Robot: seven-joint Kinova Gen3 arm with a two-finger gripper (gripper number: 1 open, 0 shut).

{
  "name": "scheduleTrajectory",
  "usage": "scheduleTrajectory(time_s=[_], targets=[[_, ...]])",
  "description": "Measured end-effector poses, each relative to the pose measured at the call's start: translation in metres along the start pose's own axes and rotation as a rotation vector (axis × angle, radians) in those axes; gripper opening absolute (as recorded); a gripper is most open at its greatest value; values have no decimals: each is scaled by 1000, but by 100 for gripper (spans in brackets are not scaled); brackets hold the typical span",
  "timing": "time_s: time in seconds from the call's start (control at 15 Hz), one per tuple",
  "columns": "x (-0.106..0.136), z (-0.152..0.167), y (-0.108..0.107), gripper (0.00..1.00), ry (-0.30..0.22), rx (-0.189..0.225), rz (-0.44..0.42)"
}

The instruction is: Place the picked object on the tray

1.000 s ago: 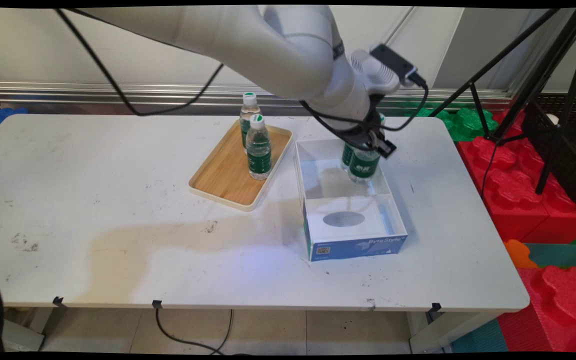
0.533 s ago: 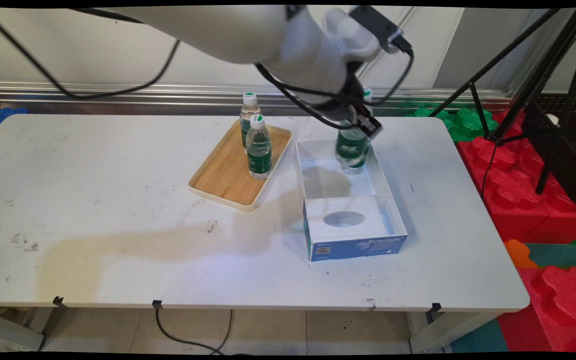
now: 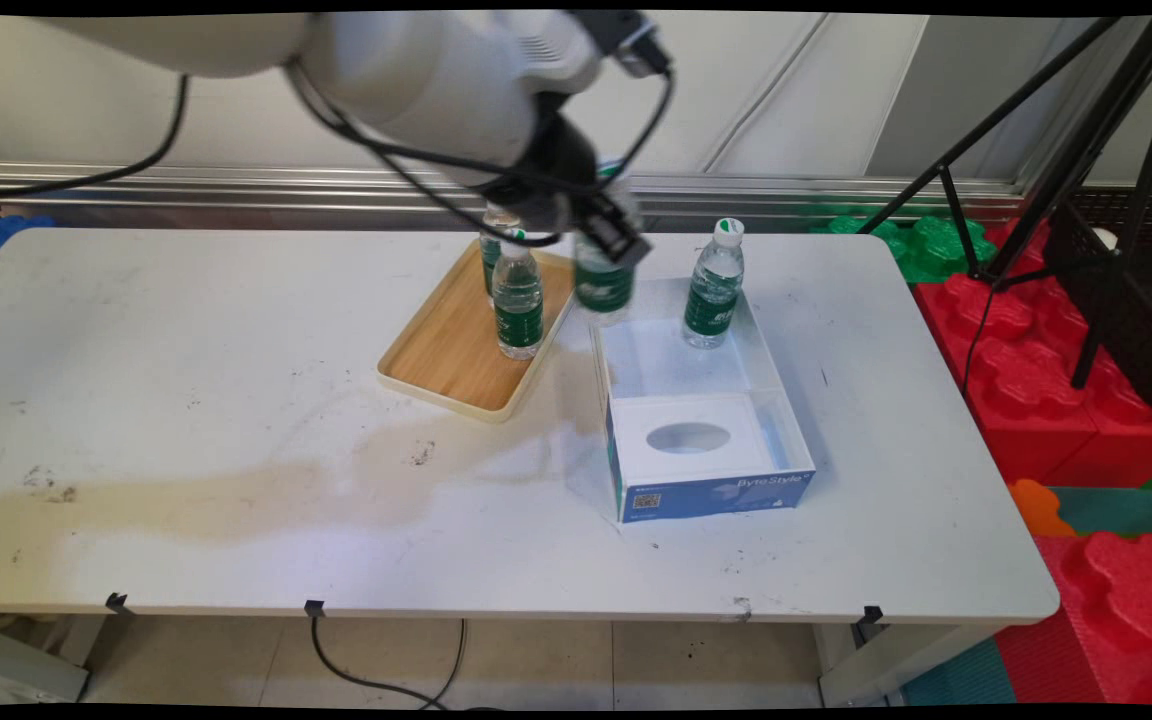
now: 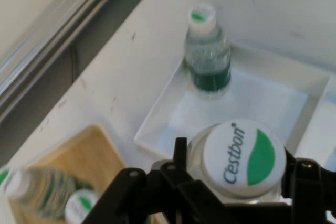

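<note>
The pincer (image 3: 604, 240) grips an upright bottle (image 3: 602, 280) by its neck, hanging above the gap between the wooden tray (image 3: 436, 360) on its left and the white box (image 3: 786, 420) on its right.

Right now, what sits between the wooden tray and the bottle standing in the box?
Main view: the bottle held aloft in the claw, above the box's left wall.
</note>
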Motion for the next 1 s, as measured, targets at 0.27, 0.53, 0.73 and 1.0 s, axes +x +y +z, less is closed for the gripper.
scheduleTrajectory(time_s=[0.27, 0.53, 0.73, 1.0], targets=[[-40, -32, -17, 0, -36, 6, -31], [-65, -48, -32, 0, -48, 29, -73], [-78, -54, -46, 0, -49, 57, -106], [-91, -57, -73, 0, -43, 113, -159]])
